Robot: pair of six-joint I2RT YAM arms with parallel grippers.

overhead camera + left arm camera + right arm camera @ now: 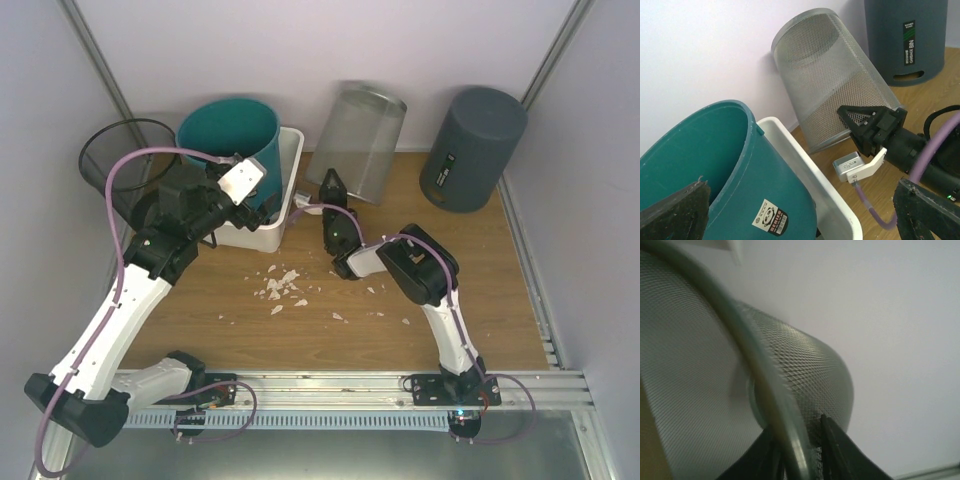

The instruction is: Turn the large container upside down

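Observation:
A silver mesh bin stands tilted against the back wall, its open rim low and near the table; it also shows in the left wrist view and fills the right wrist view. My right gripper is opening on its lower rim, one finger inside and one outside. A teal bucket leans in a white tub. My left gripper is open wide beside the bucket's wall and grips nothing.
A dark grey bin stands upside down at the back right. A black mesh basket stands at the back left. White crumbs are scattered mid-table. Walls close in on three sides.

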